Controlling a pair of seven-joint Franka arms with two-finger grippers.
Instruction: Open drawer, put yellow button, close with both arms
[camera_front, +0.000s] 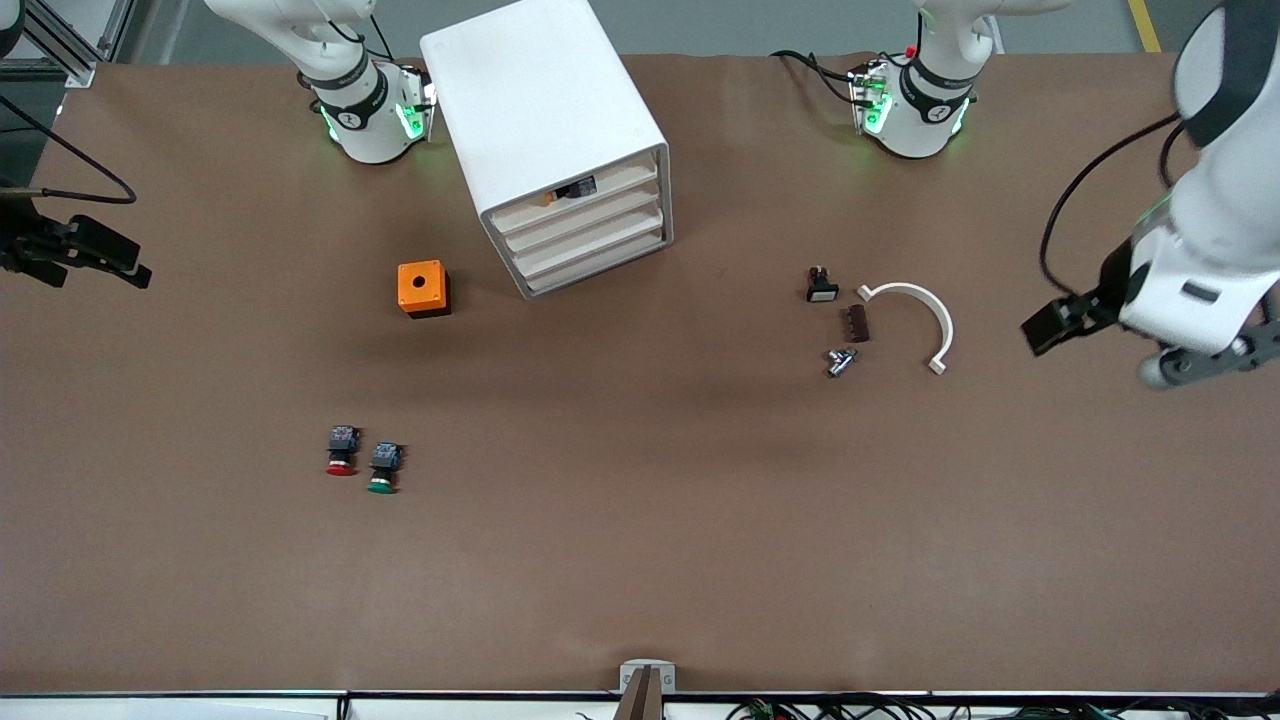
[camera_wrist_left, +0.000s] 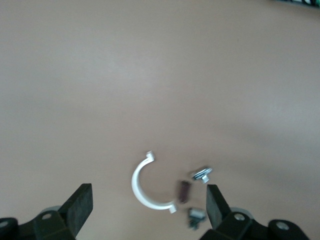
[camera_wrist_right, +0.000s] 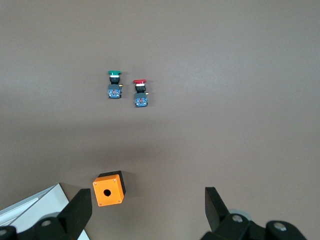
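Note:
The white cabinet (camera_front: 540, 100) stands between the arms' bases. Its top drawer (camera_front: 620, 180) sits pushed in, level with the three below. A small black and yellow-orange thing, the yellow button (camera_front: 570, 190), shows through that drawer's front. My left gripper (camera_front: 1160, 350) hangs open and empty in the air at the left arm's end of the table; in the left wrist view it (camera_wrist_left: 147, 200) is over a white half ring (camera_wrist_left: 145, 187). My right gripper (camera_front: 65, 255) hangs open and empty at the right arm's end; in the right wrist view it (camera_wrist_right: 147, 197) is over bare table beside the orange box (camera_wrist_right: 108, 189).
An orange box with a hole (camera_front: 423, 288) stands beside the cabinet. Red-capped (camera_front: 341, 452) and green-capped (camera_front: 383, 468) buttons lie nearer the front camera. Toward the left arm's end lie a white half ring (camera_front: 925, 310), a small black switch (camera_front: 822, 285), a brown block (camera_front: 858, 323) and a metal bolt (camera_front: 840, 361).

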